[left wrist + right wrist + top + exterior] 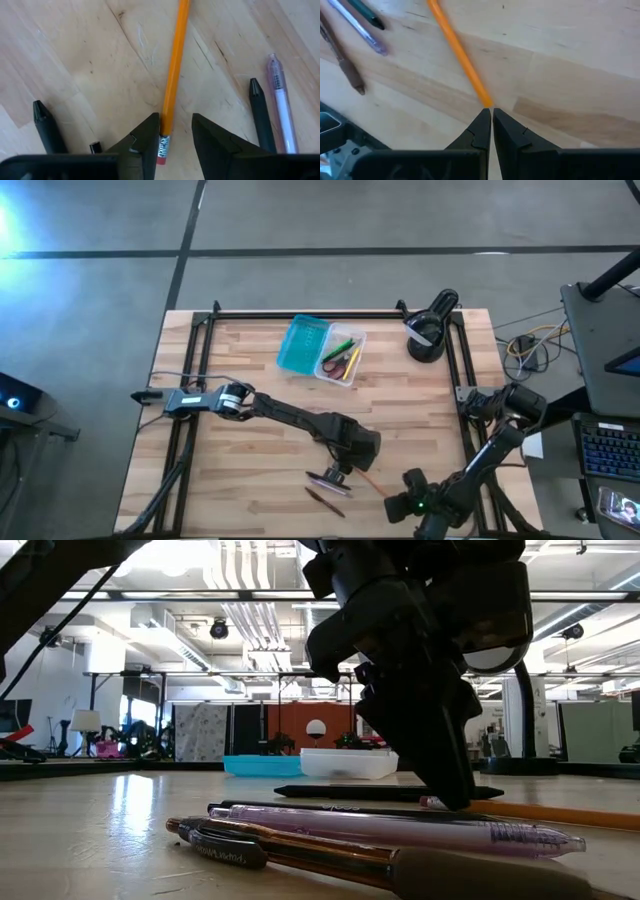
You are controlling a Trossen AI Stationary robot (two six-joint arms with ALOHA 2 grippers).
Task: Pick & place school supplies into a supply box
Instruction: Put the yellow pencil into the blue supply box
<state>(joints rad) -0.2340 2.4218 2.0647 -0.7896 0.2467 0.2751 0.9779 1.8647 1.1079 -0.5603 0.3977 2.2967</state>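
An orange pencil point(173, 80) lies flat on the table near its near edge. My left gripper point(175, 125) is open and points down over the pencil's eraser end point(161, 150), one finger on each side. My right gripper point(488, 112) is shut, low over the table, with its fingertips at the pencil's other end point(484, 100). Beside the pencil lie a purple pen point(400, 830), a brown pen point(300, 855) and a black pen point(380, 792). The supply box point(320, 350) lies open toward the far edge; its clear half point(342, 360) holds red scissors, a green marker and a yellow pencil. My left gripper comes from above with its fingers across the pencil at the eraser end; one finger point(147, 135) stands right against the metal band, and I cannot tell whether it touches. My right gripper's shut fingertips point(481, 120) meet the pencil's end; whether they touch cannot be told.
A black round device point(430, 330) stands at the far right of the table, close to the box. Black frame rails point(190, 370) run along the left, far and right sides. Bare wood lies between the box and the arms.
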